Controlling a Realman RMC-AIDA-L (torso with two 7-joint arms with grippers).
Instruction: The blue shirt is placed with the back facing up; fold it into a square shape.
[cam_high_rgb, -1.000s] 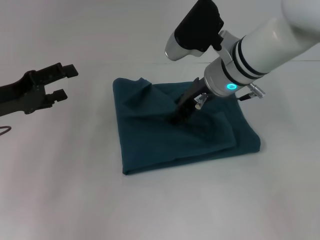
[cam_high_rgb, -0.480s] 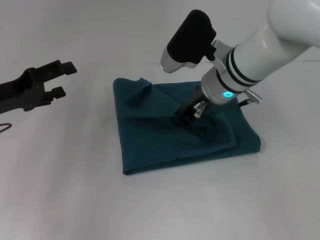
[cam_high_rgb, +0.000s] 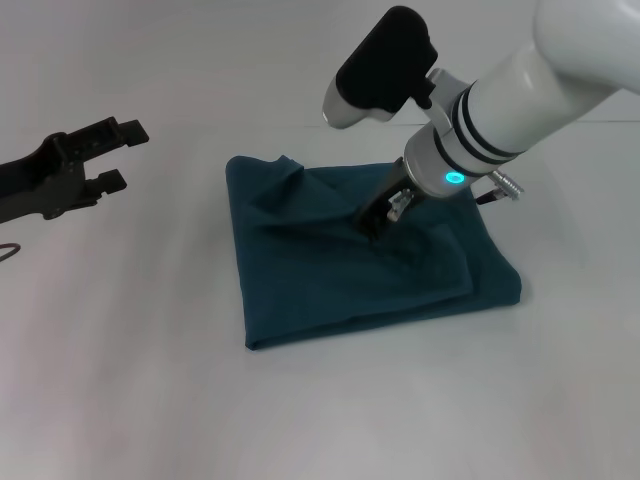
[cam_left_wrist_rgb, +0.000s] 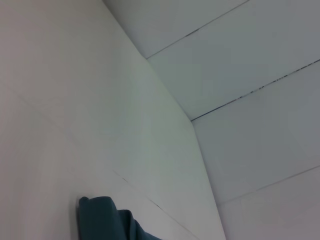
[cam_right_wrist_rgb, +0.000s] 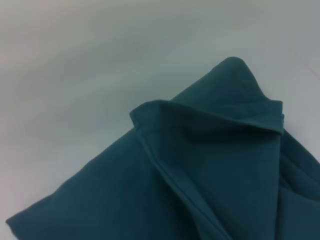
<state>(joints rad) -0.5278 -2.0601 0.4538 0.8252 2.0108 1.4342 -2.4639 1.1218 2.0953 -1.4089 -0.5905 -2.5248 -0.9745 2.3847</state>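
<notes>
The blue shirt (cam_high_rgb: 350, 265) lies folded into a rough square in the middle of the white table, plain side up, with a raised fold ridge near its far left corner. My right gripper (cam_high_rgb: 383, 214) is at the shirt's middle, nearly closed. The right wrist view shows the shirt's layered folds and a peaked corner (cam_right_wrist_rgb: 210, 170). My left gripper (cam_high_rgb: 118, 155) is open and empty, off to the left, well clear of the shirt. A corner of the shirt shows in the left wrist view (cam_left_wrist_rgb: 100, 220).
The white table (cam_high_rgb: 150, 380) surrounds the shirt on all sides. A thin dark cable end (cam_high_rgb: 8, 252) shows at the left edge.
My right gripper has nearly closed at the shirt's middle. The shirt has stayed as it lay. The left gripper has drifted slightly left.
</notes>
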